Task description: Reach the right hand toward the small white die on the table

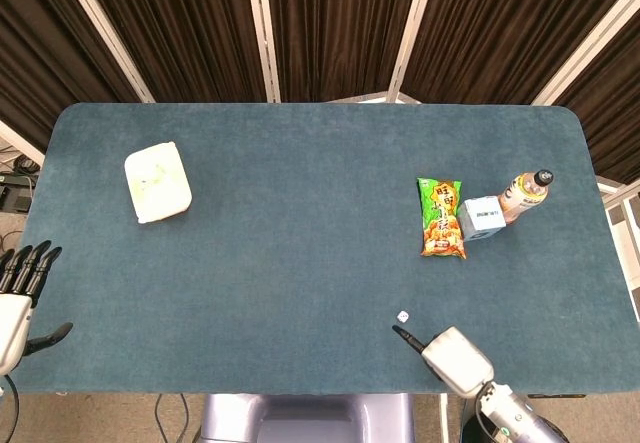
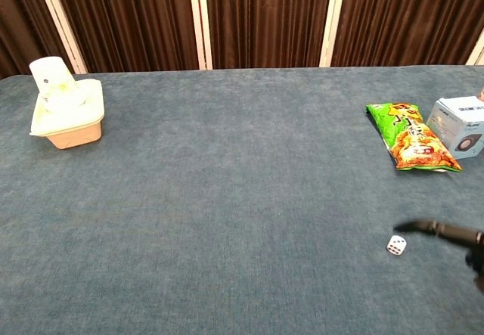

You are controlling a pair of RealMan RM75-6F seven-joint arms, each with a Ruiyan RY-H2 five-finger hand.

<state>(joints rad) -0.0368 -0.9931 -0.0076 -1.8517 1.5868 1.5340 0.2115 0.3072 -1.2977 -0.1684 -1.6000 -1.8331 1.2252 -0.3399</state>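
Note:
The small white die [image 1: 402, 316] lies on the blue table near the front edge, right of centre; the chest view shows the die [image 2: 395, 245] with dark pips. My right hand [image 1: 455, 358] hovers just in front and right of it, holding nothing. One dark finger [image 2: 442, 231] stretches out toward the die, its tip a short way off and not touching. My left hand [image 1: 15, 303] hangs off the table's front left corner with fingers spread and nothing in it.
A green and orange snack bag [image 1: 441, 218], a small light-blue box [image 1: 481, 217] and a bottle [image 1: 525, 194] stand at the right. A white lidded food tub [image 1: 158, 181] sits at the far left of the table [image 1: 300, 193].

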